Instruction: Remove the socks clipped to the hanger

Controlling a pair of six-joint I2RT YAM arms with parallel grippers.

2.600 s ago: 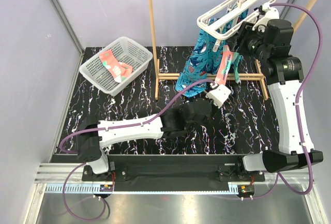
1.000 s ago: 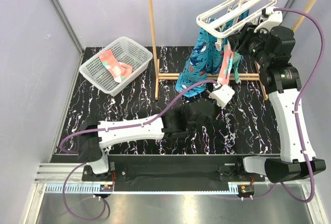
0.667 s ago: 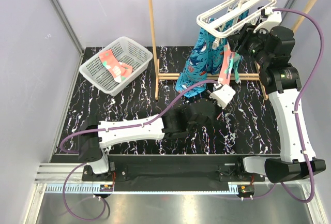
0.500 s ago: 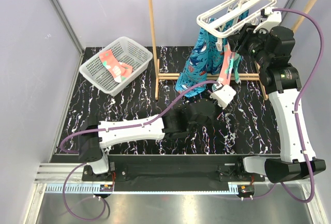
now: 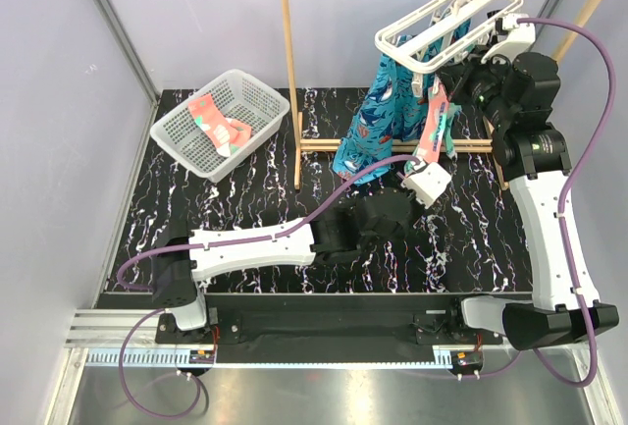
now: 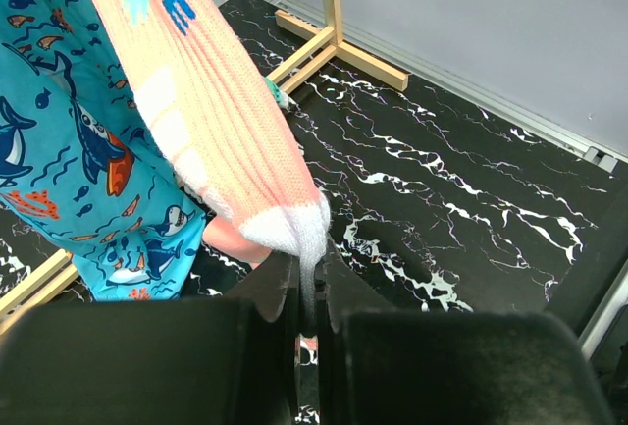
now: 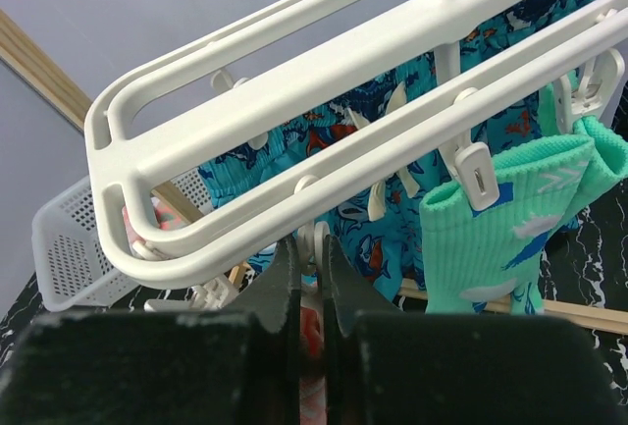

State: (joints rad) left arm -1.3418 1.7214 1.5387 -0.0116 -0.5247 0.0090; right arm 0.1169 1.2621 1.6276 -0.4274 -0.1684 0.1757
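Note:
The white slatted hanger (image 5: 446, 15) (image 7: 324, 81) hangs from the wooden rack's top bar. A coral-pink sock (image 5: 431, 129) (image 6: 206, 121) hangs from one of its clips, stretched down at a slant. My left gripper (image 5: 421, 160) (image 6: 309, 288) is shut on that sock's white toe. My right gripper (image 5: 454, 76) (image 7: 312, 253) is up under the hanger's near rail, its jaws shut on the white clip (image 7: 315, 236) above the pink sock. A teal-green sock (image 7: 500, 219) stays clipped just to the right.
A blue shark-print cloth (image 5: 378, 116) (image 6: 69, 180) hangs behind the socks. The wooden rack (image 5: 290, 72) has foot bars on the black marbled table. A white mesh basket (image 5: 257, 91) at the back left holds pink socks (image 5: 218, 123).
My right gripper has closed on the clip under the hanger rail. My left gripper, still holding the sock's toe, has shifted slightly right.

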